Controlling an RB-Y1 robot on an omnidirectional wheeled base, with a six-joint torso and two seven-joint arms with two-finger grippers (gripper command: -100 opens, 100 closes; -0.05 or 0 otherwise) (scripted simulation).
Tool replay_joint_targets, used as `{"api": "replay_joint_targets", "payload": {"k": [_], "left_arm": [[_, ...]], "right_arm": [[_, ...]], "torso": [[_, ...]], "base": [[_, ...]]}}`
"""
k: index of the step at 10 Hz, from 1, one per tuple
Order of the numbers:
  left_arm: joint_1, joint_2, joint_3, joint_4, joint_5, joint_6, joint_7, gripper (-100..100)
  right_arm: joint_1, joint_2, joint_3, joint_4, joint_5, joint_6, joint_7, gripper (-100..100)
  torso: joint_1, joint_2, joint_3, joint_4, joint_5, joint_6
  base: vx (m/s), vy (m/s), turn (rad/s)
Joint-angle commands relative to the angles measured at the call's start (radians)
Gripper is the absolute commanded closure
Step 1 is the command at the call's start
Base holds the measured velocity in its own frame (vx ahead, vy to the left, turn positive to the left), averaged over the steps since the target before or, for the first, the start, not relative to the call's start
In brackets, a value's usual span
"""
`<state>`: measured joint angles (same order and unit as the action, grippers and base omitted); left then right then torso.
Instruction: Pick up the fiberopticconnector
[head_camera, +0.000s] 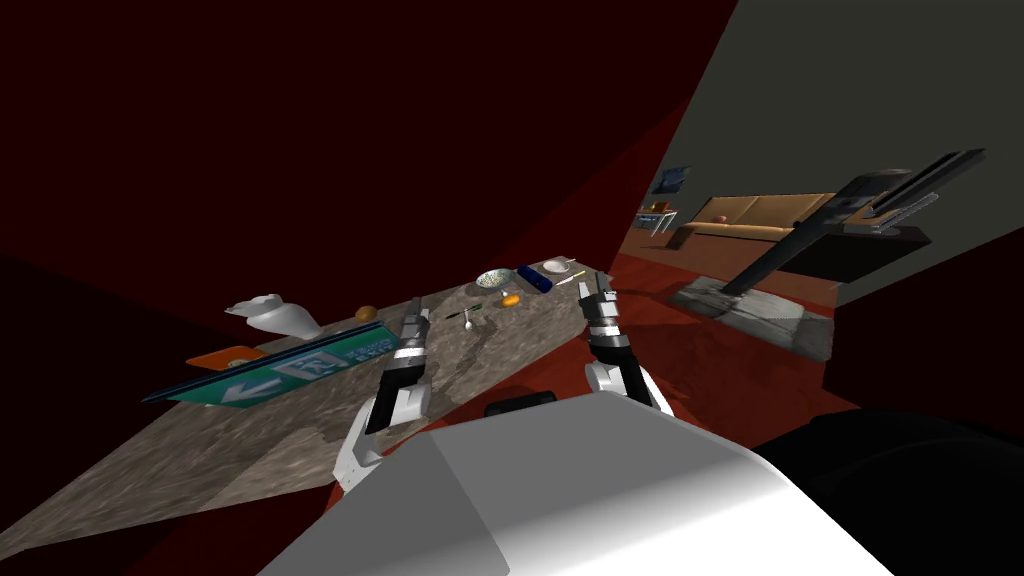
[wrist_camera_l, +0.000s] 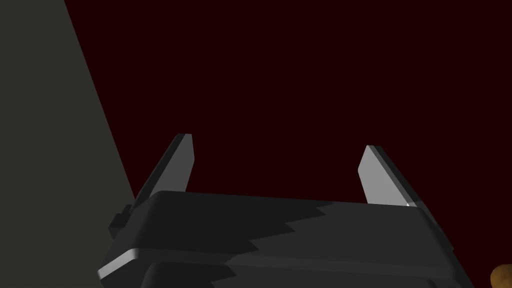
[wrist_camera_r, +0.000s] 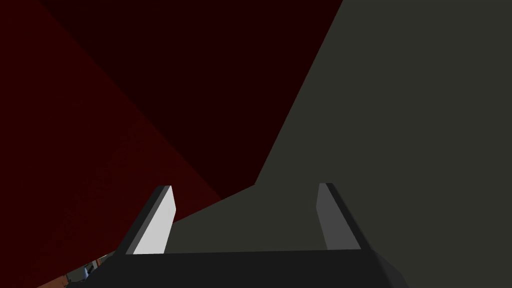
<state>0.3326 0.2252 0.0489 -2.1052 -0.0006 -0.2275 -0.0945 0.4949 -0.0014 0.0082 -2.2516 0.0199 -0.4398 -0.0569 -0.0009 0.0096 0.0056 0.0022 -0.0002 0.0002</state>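
I have both claws released: left gripper above the mottled grey table, right gripper at its right edge. The blue fiberopticconnector lies at the table's far end beside a bowl. Open red floor lies right of the table.

Table mottled grey-brown; sign green, white arrow.

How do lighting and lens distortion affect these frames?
Head view: dim, rolled, wide-lens splay slants the table; small items at its far end are hard to tell apart. Left wrist view: left gripper has one of its fingers lit, the other shaded. Right wrist view: right gripper likewise.
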Motion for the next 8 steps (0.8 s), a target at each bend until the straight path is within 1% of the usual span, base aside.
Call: {"api": "replay_joint_targets", "payload": {"k": [1, 3, 4, 5, 6, 7, 8], "left_arm": [[-0.025, 0.013, 0.005, 0.023, 0.007, 0.03, 0.006, -100], [-0.091, 0.051, 0.019, 0.081, 0.03, 0.101, 0.026, -100], [-0.097, 0.051, 0.019, 0.081, 0.03, 0.114, 0.026, -100], [-0.134, 0.07, 0.027, 0.114, 0.043, 0.144, 0.037, -100], [-0.134, 0.07, 0.027, 0.114, 0.043, 0.161, 0.037, -100], [-0.172, 0.088, 0.036, 0.15, 0.057, 0.2, 0.048, -100], [-0.172, 0.088, 0.036, 0.15, 0.057, 0.211, 0.048, -100]], "right_arm": [[0.0, 0.0, 0.0, 0.0, 0.0, 0.0, 0.0, 0], [0.0, 0.0, 0.0, 0.0, 0.0, 0.0, 0.0, 0], [0.0, 0.0, 0.0, 0.0, 0.0, 0.0, 0.0, 0], [0.0, 0.0, 0.0, 0.0, 0.0, 0.0, 0.0, 0], [0.0, 0.0, 0.0, 0.0, 0.0, 0.0, 0.0, 0], [0.0, 0.0, 0.0, 0.0, 0.0, 0.0, 0.0, 0], [0.0, 0.0, 0.0, 0.0, 0.0, 0.0, 0.0, 0]], "torso": [[0.0, 0.0, 0.0, 0.0, 0.0, 0.0], [0.001, -0.004, -0.003, -0.001, 0.0, 0.0], [0.001, -0.004, -0.002, -0.001, 0.0, 0.0], [0.001, -0.004, -0.002, -0.001, 0.0, 0.0], [0.001, -0.005, -0.003, -0.001, 0.0, 0.0], [0.001, -0.006, -0.004, -0.001, 0.0, 0.0], [0.002, -0.006, -0.004, -0.001, 0.0, 0.0]], "base": [[-0.084, 0.004, -0.008], [-0.087, -0.004, -0.042], [-0.08, -0.002, -0.016], [-0.069, -0.008, -0.036], [-0.048, 0.001, -0.02], [-0.058, 0.008, -0.051], [-0.054, 0.004, -0.035]]}}
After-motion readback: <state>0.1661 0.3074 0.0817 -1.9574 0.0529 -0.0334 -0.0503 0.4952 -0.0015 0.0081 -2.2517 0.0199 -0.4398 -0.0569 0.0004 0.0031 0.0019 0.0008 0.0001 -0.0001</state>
